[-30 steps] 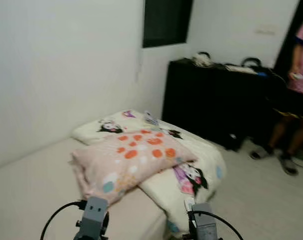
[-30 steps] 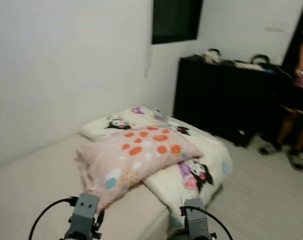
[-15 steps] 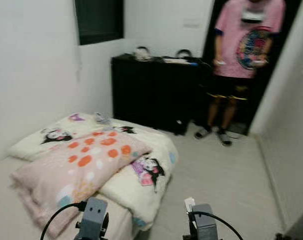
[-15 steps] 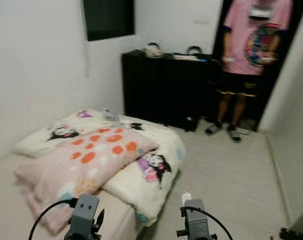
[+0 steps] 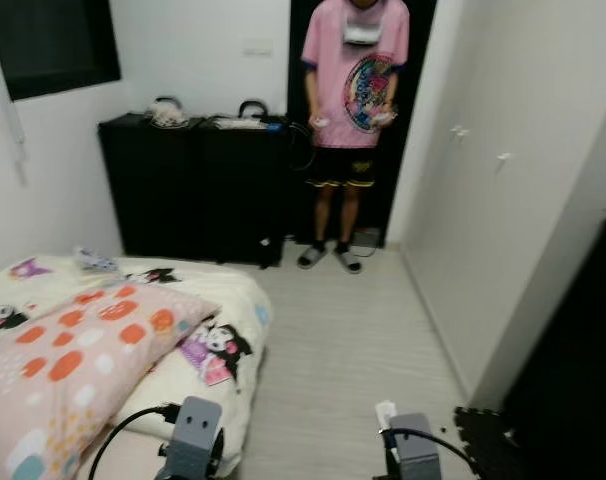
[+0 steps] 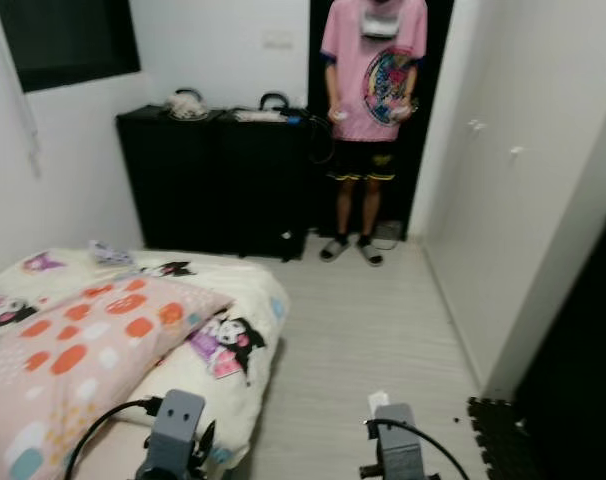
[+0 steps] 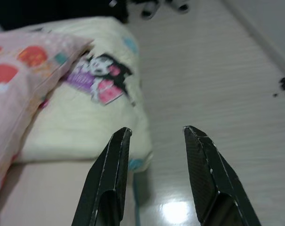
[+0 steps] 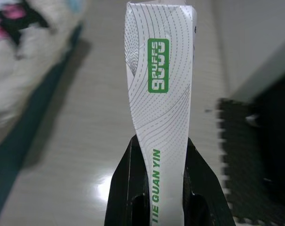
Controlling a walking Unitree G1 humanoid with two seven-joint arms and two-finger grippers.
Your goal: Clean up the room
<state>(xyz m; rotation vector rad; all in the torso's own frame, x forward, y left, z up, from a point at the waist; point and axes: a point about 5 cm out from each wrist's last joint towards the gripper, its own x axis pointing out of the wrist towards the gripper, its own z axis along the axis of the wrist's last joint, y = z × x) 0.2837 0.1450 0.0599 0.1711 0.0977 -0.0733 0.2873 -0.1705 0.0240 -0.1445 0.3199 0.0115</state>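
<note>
The white packet [image 8: 160, 108] with green lettering stands upright between the jaws of the right gripper [image 8: 156, 153], which are clenched on its lower end, one black finger against each flat side. In the right eye view a bit of it pokes up as a small white tab at the bottom of the frame, right of centre, above the floor [image 6: 363, 330].

What has changed is the outlook. A second ago the head views faced the wall and the head of the bed; now they look down the room. The bed [image 5: 198, 365] has slid to the lower left of the frame, and a person in a pink shirt [image 5: 351, 75] stands at the top centre in a dark doorway, beside the black cabinet [image 5: 193, 190] at the upper left. That whole-frame shift reads as the robot turning, not as things moving. For the task, it suggests the packet is already picked up and is being carried off toward wherever rubbish goes; no bin can be made out yet.

The left gripper [image 7: 154, 134] hangs released, its jaws well apart and holding nothing, above the bed's corner where the cream blanket [image 7: 81, 122] and spotted pink pillow [image 7: 27, 66] lie.
</note>
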